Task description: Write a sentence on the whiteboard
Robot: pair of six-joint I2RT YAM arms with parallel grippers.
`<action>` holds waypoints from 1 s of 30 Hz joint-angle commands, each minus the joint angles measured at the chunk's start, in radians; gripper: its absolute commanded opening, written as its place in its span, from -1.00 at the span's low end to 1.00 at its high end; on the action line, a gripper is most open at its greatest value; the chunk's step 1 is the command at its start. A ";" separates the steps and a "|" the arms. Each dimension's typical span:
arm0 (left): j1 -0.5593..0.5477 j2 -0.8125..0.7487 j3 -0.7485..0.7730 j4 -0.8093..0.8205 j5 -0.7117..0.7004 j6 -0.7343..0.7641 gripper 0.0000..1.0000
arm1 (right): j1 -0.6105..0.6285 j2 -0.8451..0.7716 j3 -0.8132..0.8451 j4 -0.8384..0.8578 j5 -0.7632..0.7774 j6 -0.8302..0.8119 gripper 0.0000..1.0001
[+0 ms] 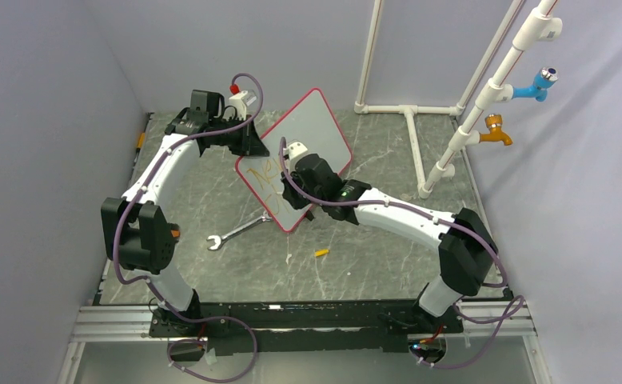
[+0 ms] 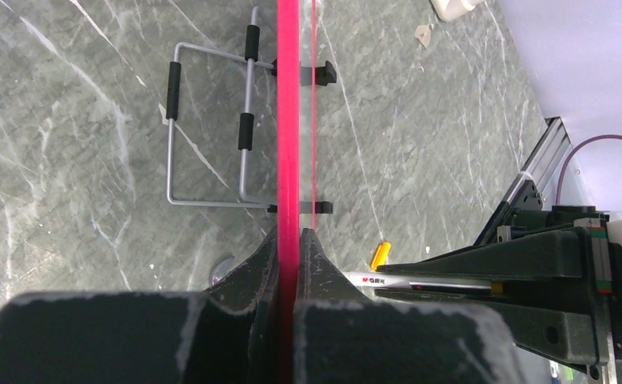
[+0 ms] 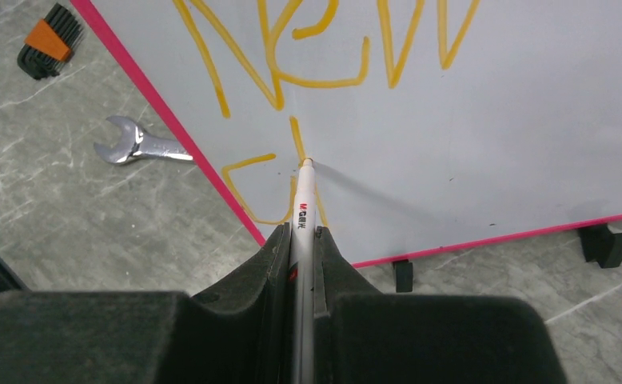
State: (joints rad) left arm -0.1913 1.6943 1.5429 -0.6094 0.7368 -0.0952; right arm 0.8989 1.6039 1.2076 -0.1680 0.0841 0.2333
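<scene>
Left gripper [image 2: 295,237] clamped on whiteboard [image 1: 317,120] edge, left arm [image 1: 162,166] arched forward. Right gripper [image 3: 302,231] pinching marker [image 3: 305,196] against whiteboard face, right arm [image 1: 404,213] stretched leftward.

right gripper [image 3: 303,240] clamping marker [image 3: 302,200], tip touching whiteboard [image 3: 484,128], orange sentence [image 3: 308,48], wrench [image 3: 136,144] beside

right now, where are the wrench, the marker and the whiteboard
wrench [image 3: 154,148], right wrist view, on its metal shaft by the open-end head
marker [image 3: 302,204], right wrist view, on its white barrel
whiteboard [image 1: 312,122], top external view, on its bare white face
</scene>
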 commanded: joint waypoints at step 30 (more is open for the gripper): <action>-0.020 -0.031 -0.017 -0.006 -0.004 0.043 -1.00 | -0.015 -0.004 -0.062 0.039 0.061 0.034 -1.00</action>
State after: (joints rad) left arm -0.1894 1.6932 1.5410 -0.6083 0.7361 -0.0956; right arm 0.8886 1.6077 1.1683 -0.1787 0.1345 0.2443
